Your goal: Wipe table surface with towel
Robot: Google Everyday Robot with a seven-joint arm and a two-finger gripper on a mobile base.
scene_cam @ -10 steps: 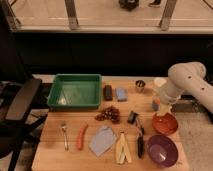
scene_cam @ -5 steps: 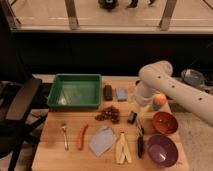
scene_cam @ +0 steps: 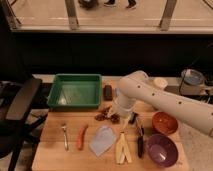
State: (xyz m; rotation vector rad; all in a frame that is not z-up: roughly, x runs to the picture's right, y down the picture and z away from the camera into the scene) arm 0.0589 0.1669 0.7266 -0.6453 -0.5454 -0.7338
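Note:
The towel (scene_cam: pixel 102 139) is a pale grey-blue cloth lying flat on the wooden table (scene_cam: pixel 50 155), near the front middle. My gripper (scene_cam: pixel 119 113) hangs at the end of the white arm (scene_cam: pixel 150 96), which reaches in from the right. The gripper is low over the middle of the table, just right of a dark red bunch of grapes (scene_cam: pixel 106 115). It is behind the towel and a little to its right, apart from it.
A green bin (scene_cam: pixel 75 91) stands at the back left, with a dark block (scene_cam: pixel 107 92) beside it. A fork (scene_cam: pixel 65 136), carrot (scene_cam: pixel 81 136), banana (scene_cam: pixel 121 148), dark utensil (scene_cam: pixel 139 138), purple bowl (scene_cam: pixel 161 149), red bowl (scene_cam: pixel 164 122) and white cup (scene_cam: pixel 160 82) are on the table. A black chair (scene_cam: pixel 20 107) is at the left.
The arm has swung left, from over the red bowl at the right to the middle of the table by the grapes. The towel has not moved.

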